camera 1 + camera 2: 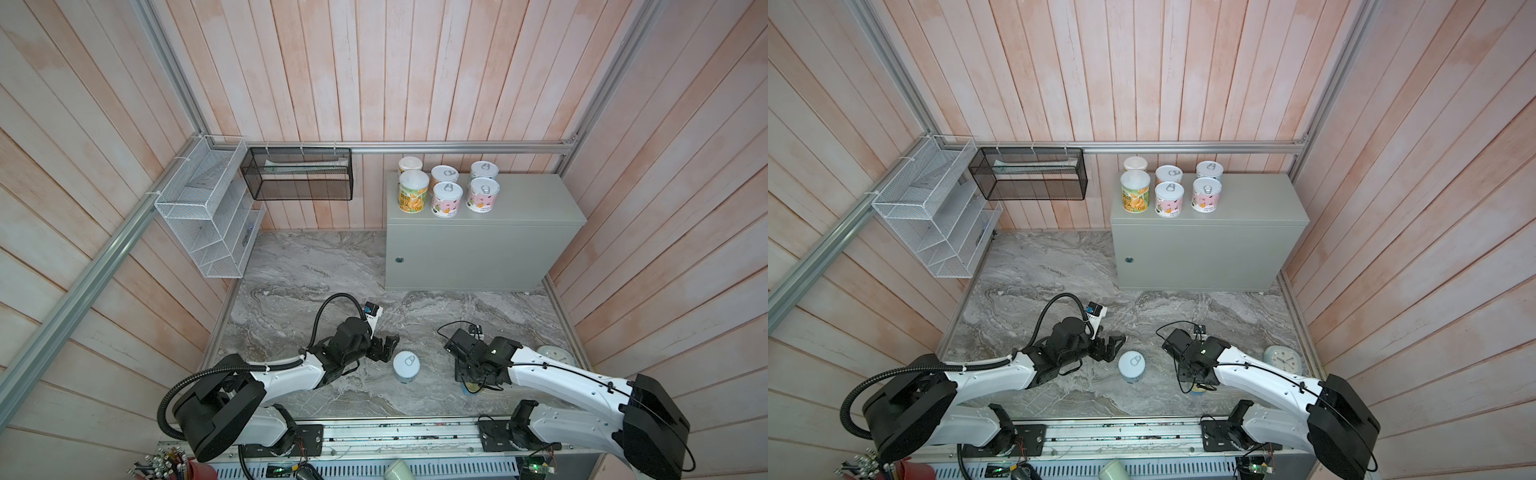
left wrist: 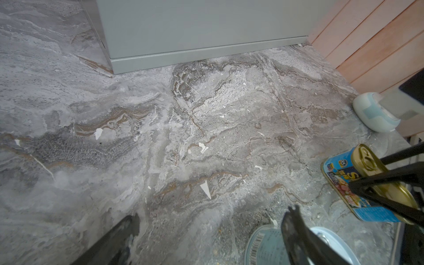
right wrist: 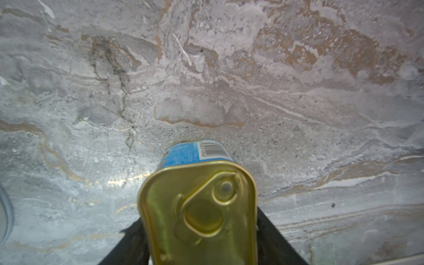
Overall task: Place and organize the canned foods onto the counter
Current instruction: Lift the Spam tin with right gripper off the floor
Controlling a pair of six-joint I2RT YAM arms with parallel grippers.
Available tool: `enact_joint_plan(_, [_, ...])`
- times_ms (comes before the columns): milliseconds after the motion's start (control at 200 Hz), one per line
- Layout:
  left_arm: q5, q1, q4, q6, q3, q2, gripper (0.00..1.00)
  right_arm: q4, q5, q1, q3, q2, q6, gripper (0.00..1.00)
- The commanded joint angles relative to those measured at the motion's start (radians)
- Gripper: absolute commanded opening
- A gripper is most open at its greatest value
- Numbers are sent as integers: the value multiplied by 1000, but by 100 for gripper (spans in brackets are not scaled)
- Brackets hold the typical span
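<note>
Gold tin (image 3: 199,195) fills the right wrist view, lid toward the lens, blue label side beyond. Right gripper (image 3: 198,216) has a black finger beside each long side. It's still closing on the tin, tho can't tell how firm the hold will be, nor whether the tin's off the marble floor (image 1: 316,266) yet. Tin is at the near edge of the floor, well apart from the counter (image 1: 536,195), where six cans (image 1: 447,199) already stand in two rows at left-rear. One round can (image 1: 406,365) stands on the floor just beside the left gripper (image 1: 384,348), which is spread wide w/ nothing in it.

Risks, my read: smooth metal sides + a shallow bite — tin could twist or slip on the lift. Clock (image 1: 1283,360) lies close by the right forearm, so a wide swing could shove it. Cans on the counter stand close together — a low approach w/ the tin may knock the front row.

Pose: right arm reaches fwd & inward, wrist bent steeply down. Left arm lies low, forearm approx level, fingers aimed at the round can.
</note>
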Motion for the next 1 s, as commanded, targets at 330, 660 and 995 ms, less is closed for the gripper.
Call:
enact_joint_plan(330, [8,-1,-4,-7,25,10,100,55,-35,14,-16,29,16,43])
enact_joint_plan(660, [8,0,-8,-6,30,15,100,27,23,14,73,25,0,38])
enact_joint_plan(995, [5,-2,-11,-5,29,11,100,-53,144,14,185,-49,11,34])
